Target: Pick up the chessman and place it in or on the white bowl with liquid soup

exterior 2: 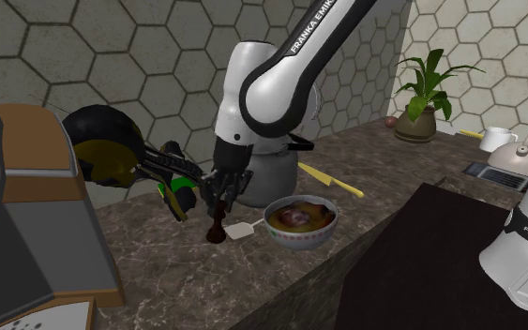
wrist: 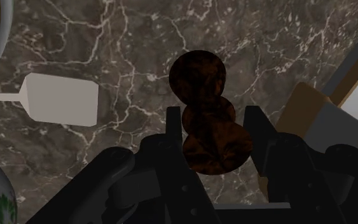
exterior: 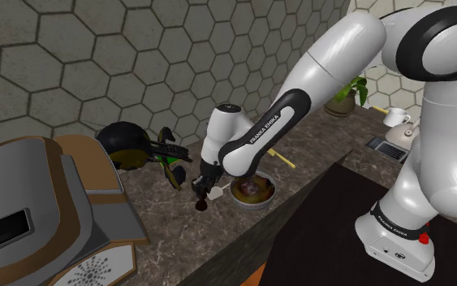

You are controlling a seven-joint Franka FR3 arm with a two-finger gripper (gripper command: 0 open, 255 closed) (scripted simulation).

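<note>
Bench (exterior: pixel 161 236): dark brown marbled stone with pale veins, running along the wall; the same veined surface lay under the gripper in the wrist view.
Wall (exterior: pixel 72 65): grey hexagonal tiles with dark joints, turning to paler tiles at the shoulder view's far right.
Stand (exterior: pixel 340 236): dark box at the shoulder view's lower right, set against the bench edge, carrying the white arm's base.
Gripper (exterior 2: pixel 218 214): pointed straight down over the bench, its black fingers (wrist: pixel 174 124) closed on either side of the chessman and clasping it.
Chessman (exterior 2: pixel 218 229): dark brown, mottled, rounded in stacked lobes, upright between the fingers. Whether its foot touched the bench could not be told.
Chessman position: near the bowl, on the second exterior view's left of it, outside the rim.
Bowl (exterior 2: pixel 294 239): white with a small printed pattern on its wall, holding brown soup, standing close to the front edge of the bench.
White flat utensil (exterior 2: pixel 241 230): lying on the bench between the chessman and the bowl.
Yellow-handled knife (exterior 2: pixel 332 180): flat on the bench behind the bowl.
Black round vessel (exterior 2: pixel 102 155): behind the gripper towards the wall, yellow inside.
Grey and brown appliance (exterior: pixel 40 211): large, at the shoulder view's lower left.
Potted plant (exterior 2: pixel 428 103): at the far end of the bench by the wall.
White kettle (exterior 2: pixel 520 145): beyond the plant, at the second exterior view's right edge.
</note>
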